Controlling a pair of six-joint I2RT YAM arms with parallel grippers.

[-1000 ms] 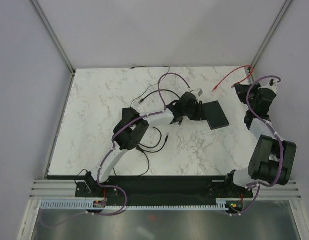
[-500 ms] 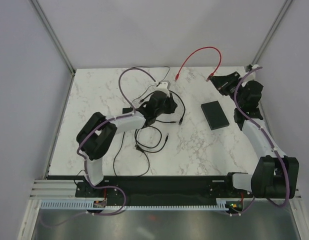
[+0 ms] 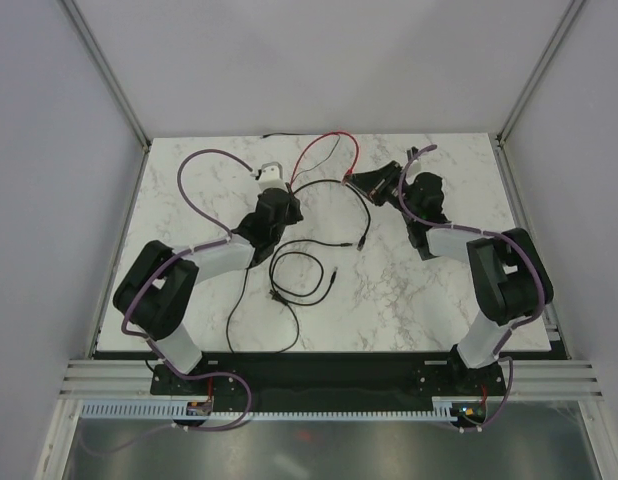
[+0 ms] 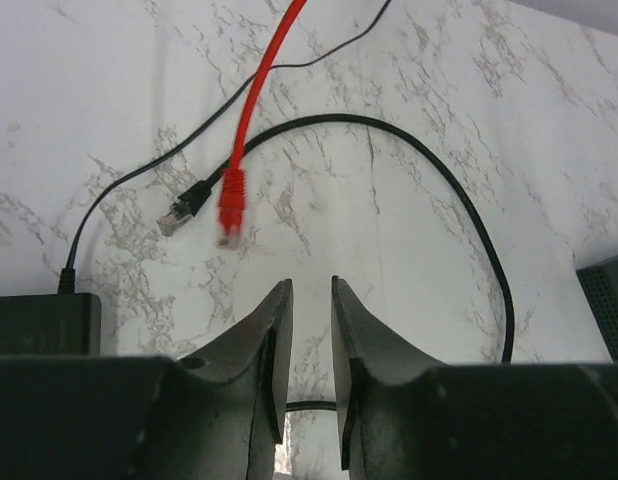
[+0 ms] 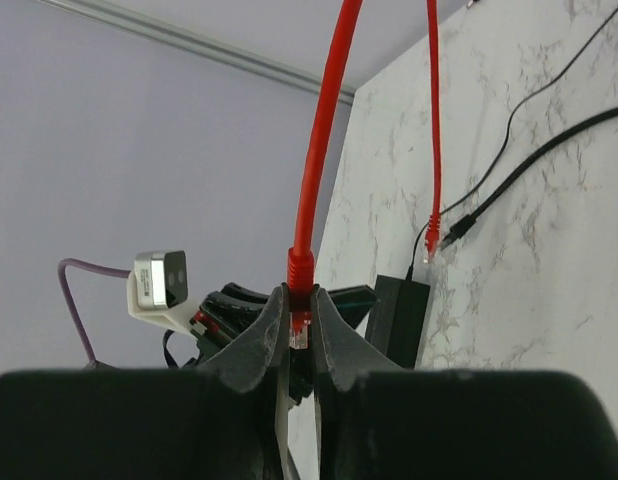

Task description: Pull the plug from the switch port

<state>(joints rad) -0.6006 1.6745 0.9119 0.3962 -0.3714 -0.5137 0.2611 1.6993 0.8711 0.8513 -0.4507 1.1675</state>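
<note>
Since the plug (image 5: 301, 268) is out of any socket, pinched in my right gripper (image 5: 299, 300) to the right of the left gripper (image 4: 310, 286), hauling could drag the red cable's loose end (image 4: 230, 200), just ahead of that left gripper, into the black cable (image 4: 459, 190). My right arm folds back, wrist rolled sideways. My left jaws stand narrowly apart, empty. I cannot place the switch port.

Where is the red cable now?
The red cable arcs over the table's back middle in the top view. One plug is clamped in the right end effector; the other is beside a black plug ahead of the left end effector.
</note>
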